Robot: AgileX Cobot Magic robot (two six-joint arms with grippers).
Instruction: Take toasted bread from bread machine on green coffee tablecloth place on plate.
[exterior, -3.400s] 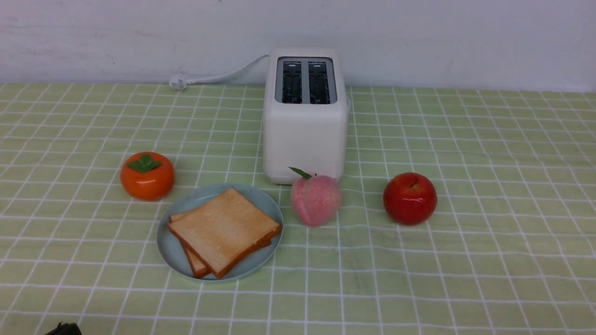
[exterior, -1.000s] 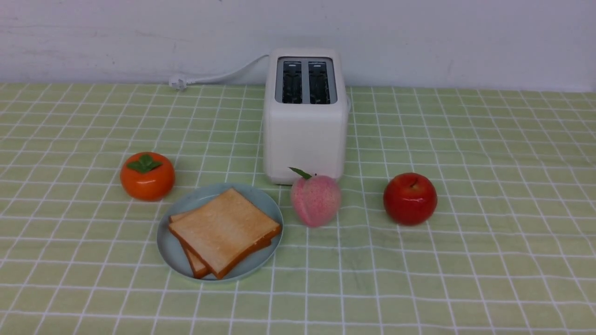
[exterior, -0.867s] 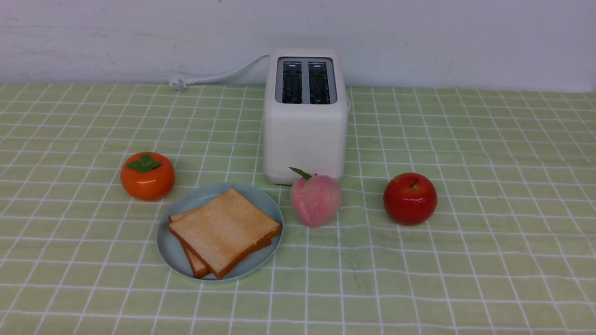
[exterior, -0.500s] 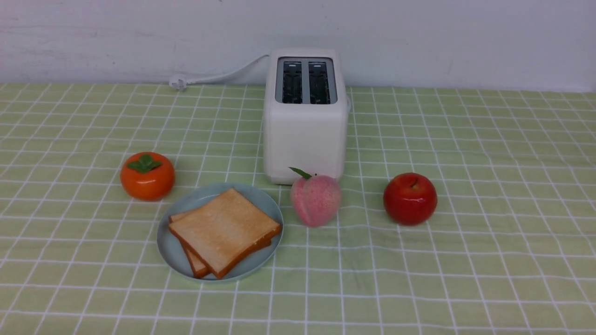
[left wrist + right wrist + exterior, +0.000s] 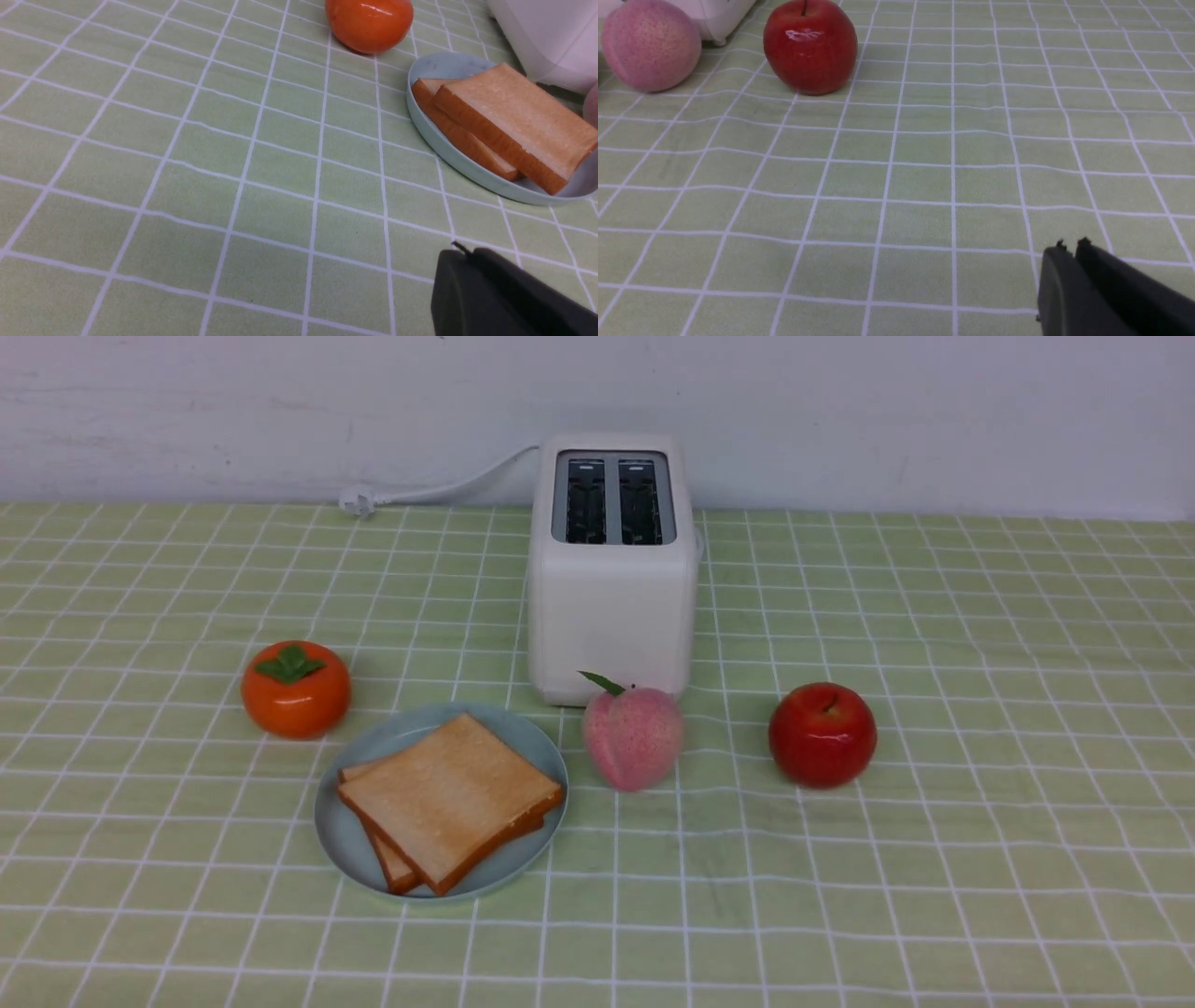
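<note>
Two slices of toasted bread (image 5: 448, 798) lie stacked on the pale blue plate (image 5: 341, 826), in front of the white bread machine (image 5: 611, 607), whose two dark slots show no bread. All stand on the green coffee tablecloth (image 5: 934, 859). The bread (image 5: 514, 126) and the plate (image 5: 448, 149) also show in the left wrist view. My left gripper (image 5: 460, 254) is shut and empty, low over the cloth, apart from the plate. My right gripper (image 5: 1071, 249) is shut and empty over bare cloth. Neither gripper shows in the front view.
An orange persimmon (image 5: 295, 689) stands left of the plate. A pink peach (image 5: 632, 735) stands right of the plate, in front of the bread machine. A red apple (image 5: 822, 735) stands further right. The white cord and plug (image 5: 359, 502) lie at the back by the wall.
A dark bit of the left arm at the bottom left edge of the front view has gone out of view. Nothing on the cloth has moved.
</note>
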